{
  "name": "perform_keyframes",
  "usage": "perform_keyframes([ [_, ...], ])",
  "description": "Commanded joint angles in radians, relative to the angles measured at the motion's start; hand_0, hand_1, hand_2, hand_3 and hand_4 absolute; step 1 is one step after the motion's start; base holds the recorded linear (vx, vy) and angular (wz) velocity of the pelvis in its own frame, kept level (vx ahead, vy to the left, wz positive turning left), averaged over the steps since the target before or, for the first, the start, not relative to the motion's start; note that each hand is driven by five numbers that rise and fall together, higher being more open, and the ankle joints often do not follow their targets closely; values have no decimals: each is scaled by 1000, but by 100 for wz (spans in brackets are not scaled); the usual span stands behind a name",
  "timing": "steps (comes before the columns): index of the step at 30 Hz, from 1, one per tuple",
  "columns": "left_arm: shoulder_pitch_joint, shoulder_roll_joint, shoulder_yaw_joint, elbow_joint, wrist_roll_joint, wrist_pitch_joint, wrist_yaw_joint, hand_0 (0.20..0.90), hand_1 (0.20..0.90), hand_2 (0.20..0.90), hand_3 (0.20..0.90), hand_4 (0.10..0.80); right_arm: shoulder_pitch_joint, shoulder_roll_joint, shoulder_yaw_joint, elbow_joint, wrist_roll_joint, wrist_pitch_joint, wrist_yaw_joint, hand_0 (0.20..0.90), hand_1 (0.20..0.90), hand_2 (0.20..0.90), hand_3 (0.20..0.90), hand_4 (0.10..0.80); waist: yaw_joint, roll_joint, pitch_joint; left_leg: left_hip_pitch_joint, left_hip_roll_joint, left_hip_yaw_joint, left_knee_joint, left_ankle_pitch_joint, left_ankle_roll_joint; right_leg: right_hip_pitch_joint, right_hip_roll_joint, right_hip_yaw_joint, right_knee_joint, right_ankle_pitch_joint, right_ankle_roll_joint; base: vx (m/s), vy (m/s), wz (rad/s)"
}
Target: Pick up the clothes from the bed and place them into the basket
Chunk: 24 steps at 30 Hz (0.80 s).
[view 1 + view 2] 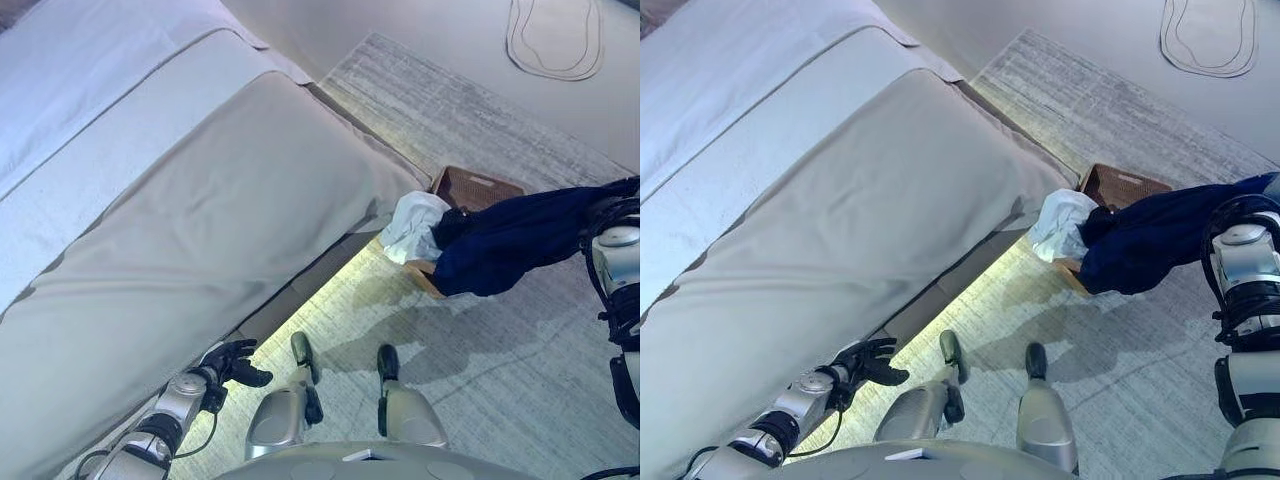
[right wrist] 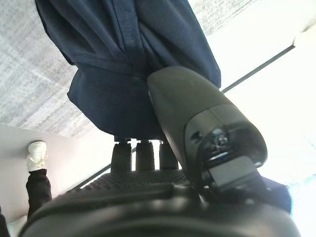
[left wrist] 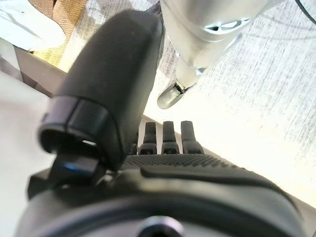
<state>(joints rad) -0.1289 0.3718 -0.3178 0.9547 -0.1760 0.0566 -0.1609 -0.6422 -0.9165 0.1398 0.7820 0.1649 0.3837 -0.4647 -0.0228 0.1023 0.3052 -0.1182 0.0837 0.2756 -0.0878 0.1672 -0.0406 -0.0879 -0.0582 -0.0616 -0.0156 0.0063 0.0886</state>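
Note:
My right hand [image 2: 148, 197] is shut on a navy garment [image 1: 510, 240], which hangs from it over the brown basket [image 1: 480, 187] on the rug beside the bed. A white garment [image 1: 414, 226] lies over the basket's near rim, touching the navy one. The bed [image 1: 200, 220] has a smooth grey cover and a white sheet at its far side. My left hand [image 1: 232, 362] is low by the bed's near edge, fingers relaxed and empty; it also shows in the left wrist view [image 3: 163, 168].
The basket stands on a pale grey rug [image 1: 480, 120] close to the bed's corner. A person's leg with a white shoe [image 2: 37, 154] shows in the right wrist view. A light strip glows under the bed's edge [image 1: 320, 290].

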Motion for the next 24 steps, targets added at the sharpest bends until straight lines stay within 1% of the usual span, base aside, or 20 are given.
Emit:
perform_keyframes([
  [1, -56, 49, -21, -27, -27, -35, 3, 900, 900, 900, 900, 800, -158, -64, 12, -53, -46, -69, -103, 900, 900, 900, 900, 800, 11, -56, -13, 15, -24, -95, 94, -179, -19, -23, 18, -127, -47, 28, -37, -52, -1, 2],
  [5, -50, 45, -30, -25, -30, -40, 0, 900, 900, 900, 900, 800, -174, -52, 18, -41, -8, -114, -125, 900, 900, 900, 900, 800, 16, -57, -14, 20, -24, -95, 96, -179, -23, -15, 16, -131, -60, 36, -33, -10, 1, 1],
  [8, -46, 36, -35, -20, -31, -38, 5, 900, 900, 900, 900, 800, -177, -39, -4, -74, 22, -200, -204, 900, 900, 900, 900, 800, 17, -56, -16, 28, -24, -99, 93, -180, -24, -9, 16, -130, -61, 36, -31, 4, 11, 2],
  [9, -41, 30, -35, -13, -30, -42, 5, 900, 900, 900, 900, 800, -174, -24, -27, -104, 19, -226, -238, 900, 900, 900, 900, 800, 17, -55, -20, 31, -24, -101, 93, -181, -25, -7, 15, -130, -61, 34, -30, 14, 48, 9],
  [11, -36, 20, -37, 6, -28, -50, 3, 900, 900, 900, 900, 800, -163, 0, -62, -154, -9, -253, -272, 900, 900, 900, 900, 800, 18, -53, -26, 37, -28, -103, 87, -183, -26, -3, 13, -133, -60, 32, -29, 19, 66, 6],
  [13, -32, 13, -36, 13, -23, -49, -1, 900, 900, 900, 900, 800, -159, 3, -71, -165, -30, -253, -271, 900, 900, 900, 900, 800, 19, -53, -34, 44, -31, -103, 83, -184, -28, 3, 11, -136, -61, 29, -28, 34, 64, 3],
  [16, -27, 9, -34, 24, -20, -46, -5, 900, 900, 900, 900, 800, -148, -4, -64, -153, -67, -202, -222, 900, 900, 900, 900, 800, 21, -60, -48, 55, -33, -106, 78, -184, -29, 13, 10, -139, -62, 26, -27, 46, 48, 10],
  [18, -16, 10, -29, 24, -16, -44, -8, 900, 900, 900, 900, 800, -132, -24, -57, -139, -58, -198, -204, 900, 900, 900, 900, 800, 25, -66, -59, 65, -33, -107, 73, -184, -30, 24, 8, -144, -64, 24, -27, 70, 34, 12],
  [21, -3, 10, -21, 30, -17, -43, -9, 900, 900, 900, 900, 800, -89, -28, -75, -139, -72, -172, -163, 900, 900, 900, 900, 800, 25, -73, -74, 79, -35, -107, 70, -188, -30, 36, 7, -148, -65, 22, -25, 64, 53, 6],
  [23, 4, 8, -13, 30, -18, -43, -10, 900, 900, 900, 900, 800, -68, -25, -81, -143, -74, -174, -140, 900, 900, 900, 900, 800, 24, -76, -78, 86, -36, -106, 67, -187, -30, 41, 5, -150, -66, 22, -24, 44, 78, 2],
  [24, 12, 5, 0, 35, -25, -49, -11, 900, 900, 900, 900, 800, -30, -9, -91, -155, -52, -181, -96, 900, 900, 900, 900, 800, 23, -80, -86, 95, -36, -105, 63, -189, -31, 48, 4, -153, -66, 20, -23, 38, 89, 2],
])
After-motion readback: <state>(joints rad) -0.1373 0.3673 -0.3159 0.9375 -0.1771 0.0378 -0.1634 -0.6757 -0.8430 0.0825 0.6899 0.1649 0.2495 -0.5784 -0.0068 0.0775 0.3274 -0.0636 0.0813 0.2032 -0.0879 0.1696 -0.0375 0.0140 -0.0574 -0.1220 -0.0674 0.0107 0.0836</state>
